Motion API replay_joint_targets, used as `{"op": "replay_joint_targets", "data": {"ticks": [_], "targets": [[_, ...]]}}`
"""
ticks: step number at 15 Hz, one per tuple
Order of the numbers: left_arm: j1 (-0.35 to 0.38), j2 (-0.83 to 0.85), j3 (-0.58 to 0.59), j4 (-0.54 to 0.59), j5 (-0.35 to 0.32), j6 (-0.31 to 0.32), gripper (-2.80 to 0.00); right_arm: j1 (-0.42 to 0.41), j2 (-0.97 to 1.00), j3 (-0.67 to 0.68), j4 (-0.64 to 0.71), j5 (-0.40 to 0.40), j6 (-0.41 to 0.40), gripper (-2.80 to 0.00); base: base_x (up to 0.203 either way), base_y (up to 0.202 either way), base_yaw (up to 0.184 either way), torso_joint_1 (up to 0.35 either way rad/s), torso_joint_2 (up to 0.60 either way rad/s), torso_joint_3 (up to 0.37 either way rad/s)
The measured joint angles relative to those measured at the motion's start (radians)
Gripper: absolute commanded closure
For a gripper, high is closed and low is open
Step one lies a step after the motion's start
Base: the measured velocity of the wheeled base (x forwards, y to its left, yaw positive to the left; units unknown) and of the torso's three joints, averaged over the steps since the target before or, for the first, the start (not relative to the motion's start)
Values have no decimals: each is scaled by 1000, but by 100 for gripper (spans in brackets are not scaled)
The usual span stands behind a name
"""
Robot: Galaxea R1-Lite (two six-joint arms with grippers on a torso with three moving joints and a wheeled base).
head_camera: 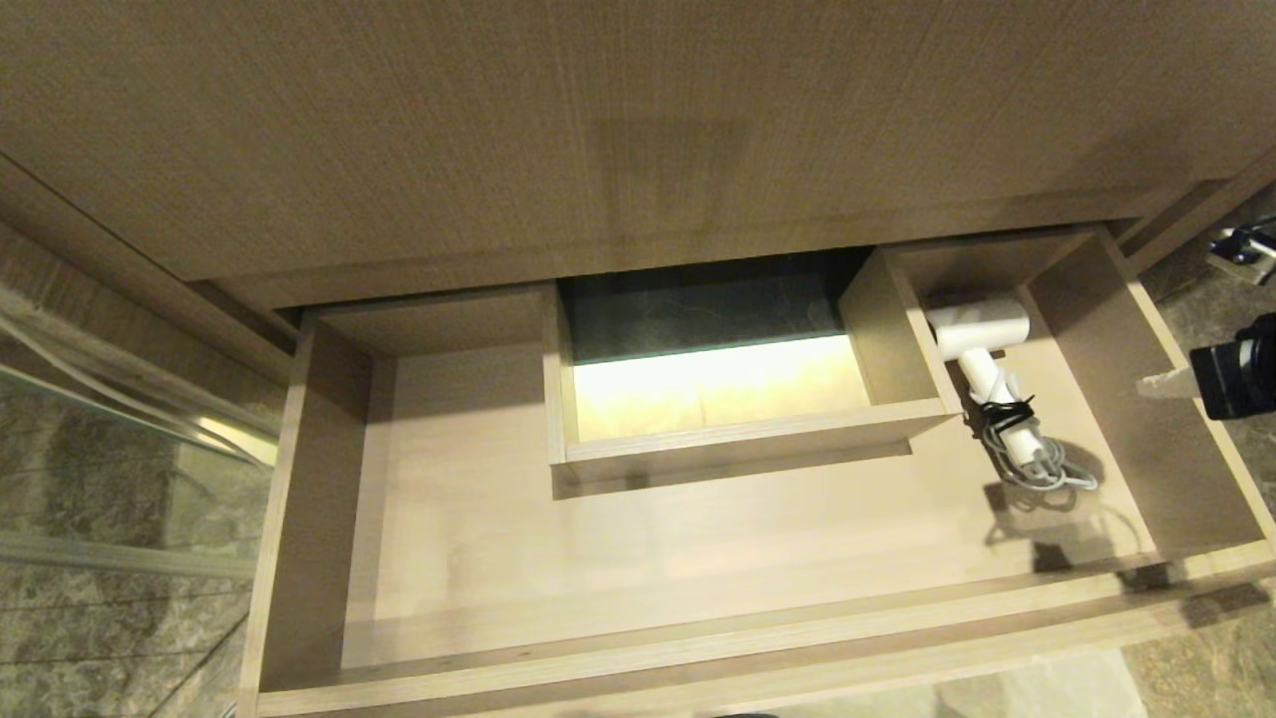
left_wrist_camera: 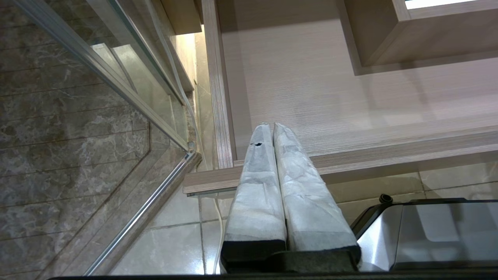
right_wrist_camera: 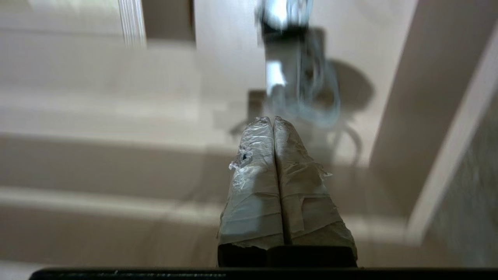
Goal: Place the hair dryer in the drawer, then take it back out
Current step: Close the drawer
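Observation:
The drawer stands pulled out, wide and shallow, of light wood. The white hair dryer lies in its right arm, barrel toward the back, with the cord coiled at the handle's end and bound by a black tie. My right gripper hovers over the drawer's right wall, apart from the dryer. In the right wrist view its taped fingers are shut and empty, with the blurred hair dryer ahead of them. My left gripper is shut and empty by the drawer's front left corner.
A boxed cut-out fills the drawer's mid-back. A taller wood panel rises above. A glass partition with a metal rail stands on the left over marble tiles. A metal fitting shows at the right edge. My shiny base sits below the drawer front.

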Motion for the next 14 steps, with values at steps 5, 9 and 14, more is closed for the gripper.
{"op": "replay_joint_targets", "data": {"ticks": [5,9,14], "targets": [[0,0,0,0,0,1,0,-16,-224,297,94,-126,-77,0,0,0,0,0,0,0],[1,0,0,0,0,2,0,-21,-302,453,118,-237,-128,0,0,0,0,0,0,0],[0,0,0,0,0,0,0,-21,-319,558,122,-273,-159,0,0,0,0,0,0,0]]}}
